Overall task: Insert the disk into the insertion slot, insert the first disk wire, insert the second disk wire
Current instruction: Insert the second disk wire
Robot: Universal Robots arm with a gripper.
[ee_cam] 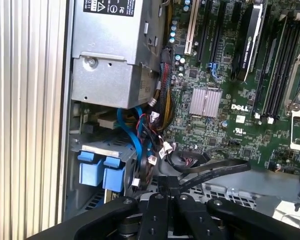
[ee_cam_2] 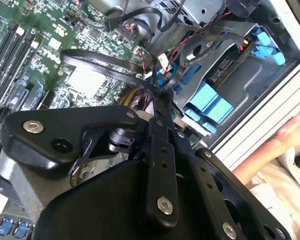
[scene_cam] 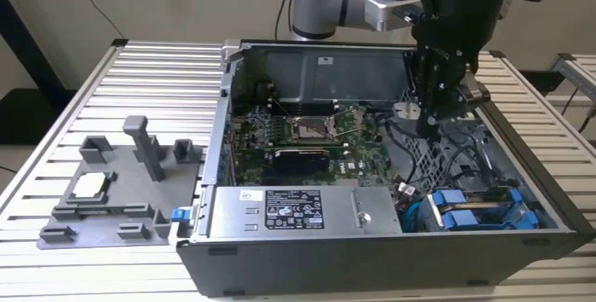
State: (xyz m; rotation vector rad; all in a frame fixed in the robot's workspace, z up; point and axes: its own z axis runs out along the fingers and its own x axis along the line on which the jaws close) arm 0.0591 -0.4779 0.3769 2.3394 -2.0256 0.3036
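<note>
Gripper [ee_cam: 168, 187] is shut and empty above the cables, with the disk [ee_cam: 102, 172] near it.

The computer case [scene_cam: 373, 260] is open on top, so there is free room to come in from above. The grey power box [scene_cam: 298, 210] fills the near side. At the exterior view's right, the blue-framed disk [scene_cam: 456, 218] sits in the metal cage at the near corner. Black cables [scene_cam: 463, 159] crowd the gap just beyond it. A flat black cable [ee_cam: 210, 172] loops across the way. A person's hand [ee_cam_2: 295, 131] is close outside the case.
</note>
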